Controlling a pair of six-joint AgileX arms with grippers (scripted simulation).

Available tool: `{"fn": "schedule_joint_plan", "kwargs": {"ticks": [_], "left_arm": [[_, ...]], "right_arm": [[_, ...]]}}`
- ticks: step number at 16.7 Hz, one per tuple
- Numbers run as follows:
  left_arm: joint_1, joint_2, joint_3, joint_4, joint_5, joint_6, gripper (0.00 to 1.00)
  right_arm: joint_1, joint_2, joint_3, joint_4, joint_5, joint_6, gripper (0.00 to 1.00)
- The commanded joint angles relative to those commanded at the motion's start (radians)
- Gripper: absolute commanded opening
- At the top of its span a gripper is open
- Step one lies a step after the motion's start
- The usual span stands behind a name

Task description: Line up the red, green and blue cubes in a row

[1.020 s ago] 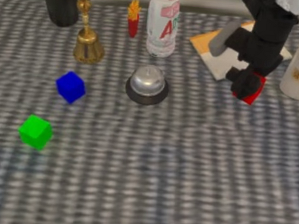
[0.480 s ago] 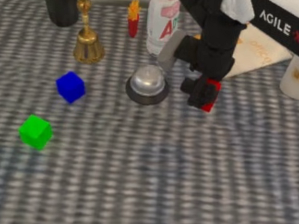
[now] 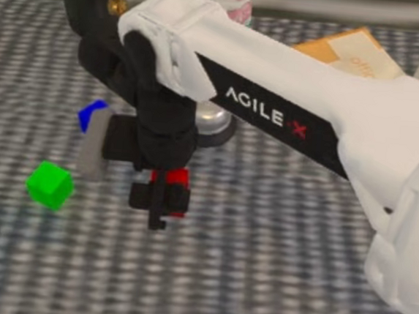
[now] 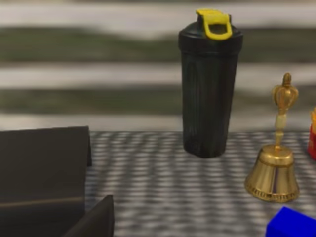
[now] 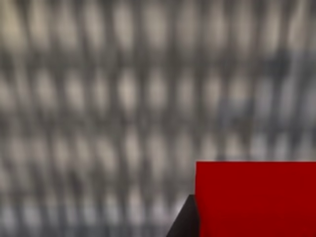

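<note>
red cube (image 3: 179,178), green cube (image 3: 50,184), blue cube (image 3: 90,113); grey-checked table (image 3: 272,280).

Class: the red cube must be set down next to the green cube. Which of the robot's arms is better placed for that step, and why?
The right. Its gripper holds the red cube just right of the green cube, with bare table around. The left arm sits parked at the table's left edge, holding nothing.

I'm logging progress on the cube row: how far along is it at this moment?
Done: nothing is lined up yet. In hand: the right gripper holds the red cube near the middle of the table, right of the green cube. Left: set it down, then bring the green cube and the blue cube, half hidden behind the arm, into the row. The left arm sits parked at the left edge.
</note>
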Motion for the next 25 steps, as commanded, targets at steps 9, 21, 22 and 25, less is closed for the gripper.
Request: {"fn": "schedule_joint_plan", "kwargs": {"ticks": [9, 21, 22, 25], "left_arm": [[0.000, 0.000, 0.000, 0.000, 0.000, 0.000, 1.00], [0.000, 0.000, 0.000, 0.000, 0.000, 0.000, 1.00], [0.000, 0.000, 0.000, 0.000, 0.000, 0.000, 1.00], [0.000, 0.000, 0.000, 0.000, 0.000, 0.000, 1.00]], "right_arm": [[0.025, -0.004, -0.034, 0.037, -0.001, 0.002, 0.00], [0.028, 0.005, -0.260, 0.269, 0.001, 0.001, 0.08], [0.028, 0.005, -0.260, 0.269, 0.001, 0.001, 0.15], [0.028, 0.005, -0.260, 0.269, 0.001, 0.001, 0.38]]}}
